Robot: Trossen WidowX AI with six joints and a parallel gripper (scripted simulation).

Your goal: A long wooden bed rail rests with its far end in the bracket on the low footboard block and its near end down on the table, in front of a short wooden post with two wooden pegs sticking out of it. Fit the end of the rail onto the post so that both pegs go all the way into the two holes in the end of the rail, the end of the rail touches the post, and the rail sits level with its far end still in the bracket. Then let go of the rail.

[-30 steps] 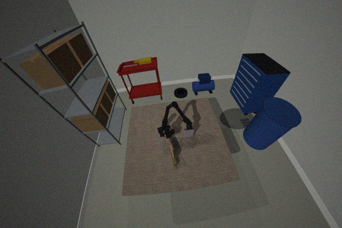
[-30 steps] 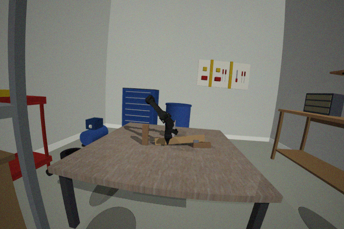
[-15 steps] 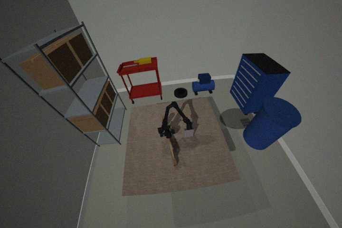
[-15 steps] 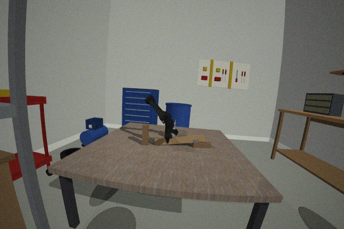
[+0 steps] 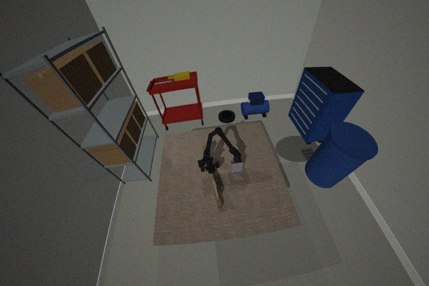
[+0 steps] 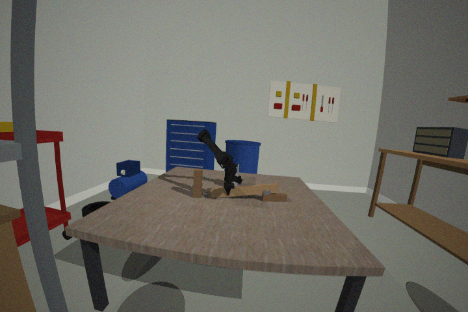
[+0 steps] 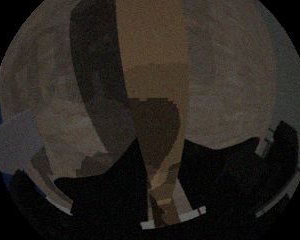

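Observation:
My gripper [image 5: 212, 171] [image 6: 227, 192] [image 7: 152, 135] is shut on the long light-brown rail [image 5: 216, 193] [image 6: 253, 190] [image 7: 152, 40], nearer its post end. The rail slopes, with its post end low at the table and its far end higher, at the bracket on the low footboard block [image 6: 277, 197]. How the far end sits in the bracket is hard to tell. The short post [image 6: 197, 184] [image 7: 169, 217] stands upright beyond the rail's low end, with a small gap between them in the exterior view. The pegs are too dark to judge, and the rail's holes are hidden.
The arm's pale base [image 5: 236, 166] stands on the wood-grain table [image 5: 185, 215] [image 6: 220, 235], beside the rail. Off the table are a red cart [image 5: 183, 114], a blue drum [image 5: 336, 158], a blue drawer cabinet [image 5: 319, 108] and a grey shelf rack [image 5: 112, 116].

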